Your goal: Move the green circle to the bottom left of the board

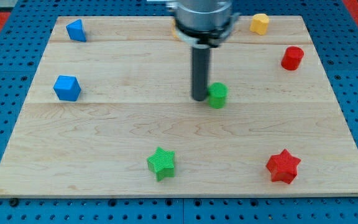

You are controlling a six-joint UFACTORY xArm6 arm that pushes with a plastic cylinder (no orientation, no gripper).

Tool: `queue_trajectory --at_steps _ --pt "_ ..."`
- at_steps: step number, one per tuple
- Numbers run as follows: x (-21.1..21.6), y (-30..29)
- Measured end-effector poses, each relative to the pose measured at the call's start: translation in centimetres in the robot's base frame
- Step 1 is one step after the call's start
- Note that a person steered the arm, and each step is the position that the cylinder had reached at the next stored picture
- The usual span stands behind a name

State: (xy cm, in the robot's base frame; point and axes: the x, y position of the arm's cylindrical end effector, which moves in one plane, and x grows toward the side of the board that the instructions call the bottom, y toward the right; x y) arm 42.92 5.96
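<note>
Near the board's (36, 158) left edge sat two blue blocks (66, 88), with bare wood toward its bottom-left corner. The green star (161, 163) lay near the bottom edge. The arm carried no pincer; my tip (200, 98) touched the green circle (217, 94), a short upright cylinder near mid-board.

Straight dark rod (201, 71), cylindrical, near black with a faint sheen along its length. Above it a wider round housing (202, 15), grey metal, blurred, ringed by a black collar. My tip (201, 98) blunt, flat-ended, same dark finish.
</note>
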Motion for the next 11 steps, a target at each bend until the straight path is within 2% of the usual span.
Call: queue_trajectory --at_steps 1,2,3,5,7,8,9,10,11 --pt "-2.8 0.3" --pt "-4.5 5.5" --pt "-0.7 6.6" --pt "4.7 -6.4" --pt "10.1 -9.5" --pt "11.5 -16.7" --pt "10.7 -20.4" --pt "9.2 -13.5" --pt "5.0 -4.1"
